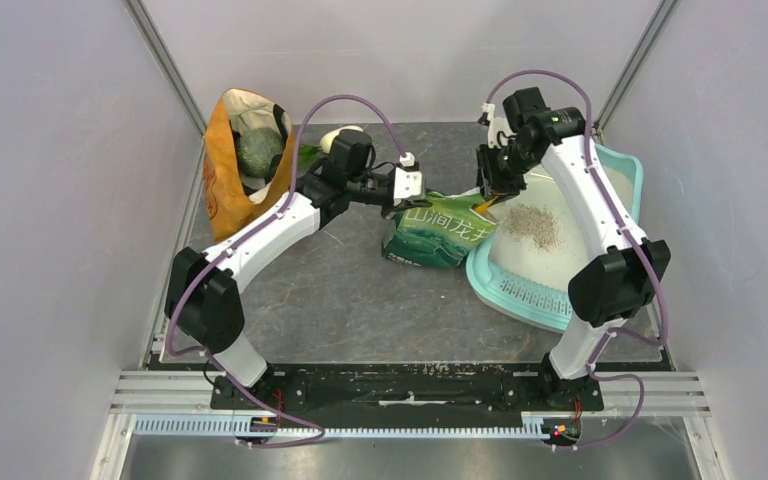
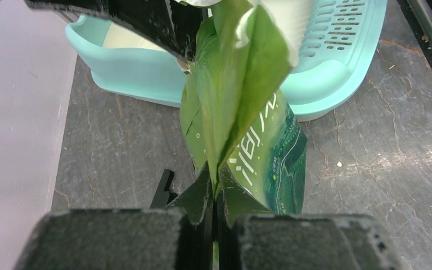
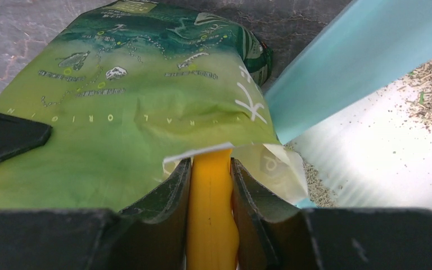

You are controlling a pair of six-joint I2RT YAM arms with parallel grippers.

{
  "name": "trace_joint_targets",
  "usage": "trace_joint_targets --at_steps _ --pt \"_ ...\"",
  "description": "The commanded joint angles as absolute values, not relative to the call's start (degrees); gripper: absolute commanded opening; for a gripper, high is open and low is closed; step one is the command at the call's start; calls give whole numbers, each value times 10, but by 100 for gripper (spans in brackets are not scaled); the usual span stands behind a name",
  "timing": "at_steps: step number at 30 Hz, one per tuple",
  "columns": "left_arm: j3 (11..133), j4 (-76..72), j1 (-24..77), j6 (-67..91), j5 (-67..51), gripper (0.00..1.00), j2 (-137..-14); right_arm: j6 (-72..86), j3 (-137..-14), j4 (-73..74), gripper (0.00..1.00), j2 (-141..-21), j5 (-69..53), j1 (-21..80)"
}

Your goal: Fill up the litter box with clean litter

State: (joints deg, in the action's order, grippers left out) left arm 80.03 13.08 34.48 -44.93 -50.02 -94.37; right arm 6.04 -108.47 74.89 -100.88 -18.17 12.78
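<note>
The pale-turquoise litter box [image 1: 520,288] lies at the right, its rim also in the left wrist view [image 2: 129,70] and right wrist view [image 3: 349,62]. A patch of grey-beige litter [image 1: 532,226] lies on its whitish floor [image 3: 427,95]. A green printed bag [image 1: 438,232] stands against the box's left rim. My left gripper [image 1: 412,188] is shut on the bag's top edge [image 2: 230,112]. My right gripper [image 1: 488,192] is shut on an orange scoop handle [image 3: 211,214]; the scoop's head is hidden inside the bag's mouth [image 3: 146,129].
An orange-tan cloth bag [image 1: 228,170] with a dark green round thing inside stands at the back left. A pale rounded object [image 1: 338,137] sits behind the left arm. Grey walls enclose the dark stone-patterned table [image 1: 340,300] on the left, right and back.
</note>
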Motion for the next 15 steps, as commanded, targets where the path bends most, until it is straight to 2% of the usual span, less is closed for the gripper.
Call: trace_joint_targets --at_steps 1,9,15 --pt "801 66 344 -495 -521 2 -888 61 -1073 725 0 -1018 -106 154" --pt "795 49 344 -490 -524 2 -890 61 -1035 677 0 -1063 -66 202" --pt "792 48 345 -490 -522 2 -894 81 -981 628 0 -1085 -134 212"
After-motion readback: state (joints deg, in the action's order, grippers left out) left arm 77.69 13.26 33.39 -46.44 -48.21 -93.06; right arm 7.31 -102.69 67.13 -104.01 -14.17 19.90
